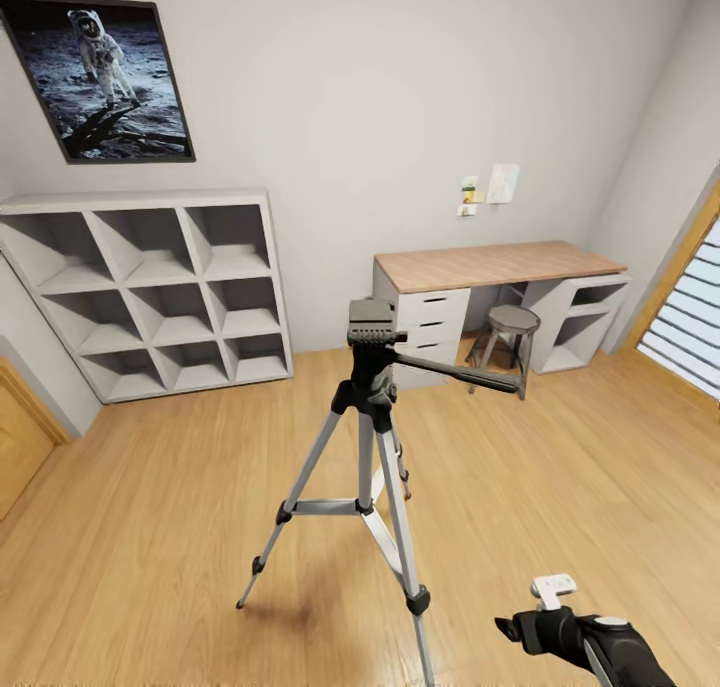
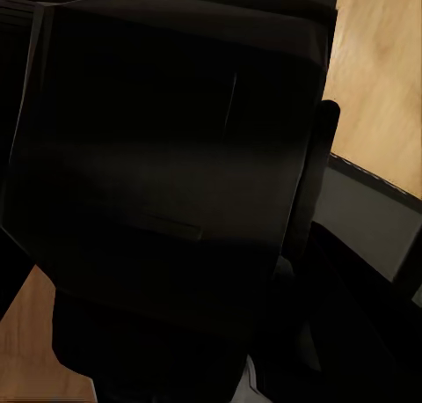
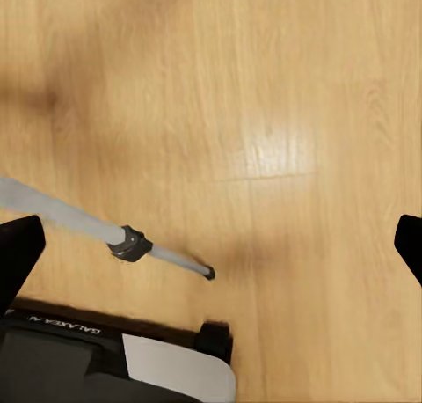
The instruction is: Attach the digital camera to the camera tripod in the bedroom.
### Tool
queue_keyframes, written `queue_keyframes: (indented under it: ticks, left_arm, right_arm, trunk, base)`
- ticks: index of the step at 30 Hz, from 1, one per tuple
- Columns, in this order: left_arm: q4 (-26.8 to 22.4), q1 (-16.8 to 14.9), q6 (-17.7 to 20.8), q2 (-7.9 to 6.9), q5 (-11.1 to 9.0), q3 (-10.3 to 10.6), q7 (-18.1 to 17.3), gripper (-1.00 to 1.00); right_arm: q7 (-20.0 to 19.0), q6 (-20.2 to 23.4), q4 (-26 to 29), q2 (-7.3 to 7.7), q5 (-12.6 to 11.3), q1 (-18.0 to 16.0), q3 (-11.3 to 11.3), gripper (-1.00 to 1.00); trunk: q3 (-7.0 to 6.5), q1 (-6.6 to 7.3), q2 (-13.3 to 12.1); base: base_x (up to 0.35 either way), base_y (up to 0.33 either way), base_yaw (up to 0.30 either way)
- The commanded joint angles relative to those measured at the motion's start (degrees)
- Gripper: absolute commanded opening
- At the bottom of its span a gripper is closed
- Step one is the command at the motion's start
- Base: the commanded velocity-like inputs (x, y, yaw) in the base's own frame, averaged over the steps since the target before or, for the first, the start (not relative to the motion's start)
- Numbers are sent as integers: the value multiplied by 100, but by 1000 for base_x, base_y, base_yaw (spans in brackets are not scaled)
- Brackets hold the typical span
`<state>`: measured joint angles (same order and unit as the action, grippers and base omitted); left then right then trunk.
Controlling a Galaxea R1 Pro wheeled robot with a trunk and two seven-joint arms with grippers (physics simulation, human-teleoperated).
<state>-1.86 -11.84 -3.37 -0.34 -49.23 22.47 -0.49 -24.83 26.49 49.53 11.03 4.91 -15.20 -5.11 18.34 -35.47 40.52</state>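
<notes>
Tripod with three silver metal legs, black joints and a black head (image 1: 372, 407) stands upright on the light wood floor (image 1: 150, 527) in the middle of the bedroom, its top plate bare and its long black pan handle (image 1: 462, 373) pointing toward the right. Nearest the viewer, at the lower right, the robot's black right arm reaches forward low over the floor, just right of the closest tripod leg; its end effector (image 1: 520, 629) has its fingers spread wide in the right wrist view, holding nothing. That view looks down on one silver leg and its black foot (image 3: 207, 273). A large black boxy shape (image 2: 176, 157) sits close against the left wrist camera; whether the left end effector is open or closed cannot be told. Beyond the tripod stand a round grey stool (image 1: 510, 322), a wood-topped white surface (image 1: 495, 264), a white cube shelf (image 1: 150, 287) and a framed astronaut picture (image 1: 105, 77).
</notes>
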Motion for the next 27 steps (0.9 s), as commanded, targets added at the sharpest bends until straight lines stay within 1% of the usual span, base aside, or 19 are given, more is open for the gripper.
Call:
queue_keyframes:
  ticks: [1, 11, 17, 21, 22, 24, 25, 26, 27]
  left_arm:
    - [2, -3, -15, -1, -52, 48, -13, -100]
    - [2, -3, -15, -1, -52, 56, -13, -100]
    - [0, -3, -15, 19, -46, 56, -13, -100]
    - [1, -3, -15, 3, -51, 56, -13, -100]
    - [1, -3, -15, 2, -51, 56, -13, -100]
    - [2, -3, -15, 0, -52, 56, -13, -100]
    - [2, -3, -15, 0, -52, 56, -13, -100]
    - [2, -3, -15, 0, -52, 56, -13, -100]
    - [2, -3, -15, 0, -52, 56, -13, -100]
  right_arm:
    - [-63, 19, 10, -4, 54, -5, -11, 100]
    - [-88, 14, 13, -19, 54, -9, -12, 100]
    - [-110, 16, 13, -14, 50, -9, -9, 100]
    - [-132, 13, 48, -14, 43, -9, -7, 100]
    - [-134, 14, 113, -14, 44, -9, -10, 100]
    - [-135, 60, 445, 3, 34, -9, -19, 100]
    - [-135, 117, 749, 12, 17, -9, -21, 100]
    - [-136, 165, 934, 14, 9, -9, -22, 100]
    - [-136, 318, 1347, 15, -3, -9, -21, 100]
  trunk:
    - [8, 2, 6]
    - [8, 2, 6]
    - [8, 2, 6]
    - [8, 2, 6]
    - [8, 2, 6]
    - [8, 2, 6]
    - [8, 2, 6]
    - [8, 2, 6]
    - [8, 2, 6]
  base:
    - [-174, 0, 0]
    - [-59, 0, 0]
    - [-266, 0, 0]
    - [-76, 0, 0]
    - [-19, 0, 0]
    - [-9, 0, 0]
    - [-5, 0, 0]
    - [-4, 0, 0]
    - [-3, 0, 0]
